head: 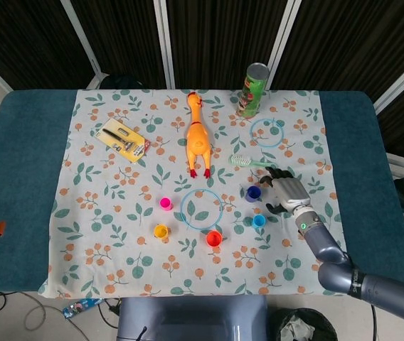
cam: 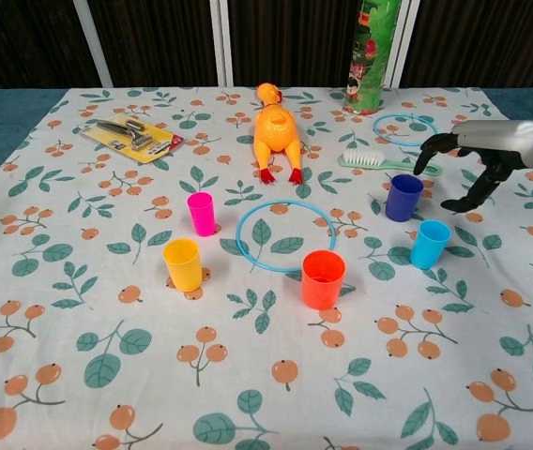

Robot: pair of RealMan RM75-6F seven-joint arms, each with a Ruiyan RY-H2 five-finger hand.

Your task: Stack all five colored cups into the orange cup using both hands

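The orange cup [head: 214,238] [cam: 323,278] stands upright near the front middle of the floral cloth. Left of it are the yellow cup [head: 161,231] [cam: 182,263] and the pink cup [head: 166,203] [cam: 201,213]. The purple cup [head: 253,193] [cam: 403,197] and the light blue cup [head: 259,221] [cam: 430,243] stand to its right. All cups are apart and upright. My right hand [head: 285,192] [cam: 478,155] hovers just right of the purple cup, fingers spread, holding nothing. My left hand shows only at the far left edge of the head view.
A large blue ring [head: 181,209] [cam: 238,234] lies between the cups. Behind are a rubber chicken [head: 197,138] [cam: 276,131], a green brush [head: 252,163] [cam: 388,163], a small blue ring [head: 252,132] [cam: 376,127], a chips can [head: 254,90] [cam: 372,56] and a tool pack [head: 122,139] [cam: 133,138].
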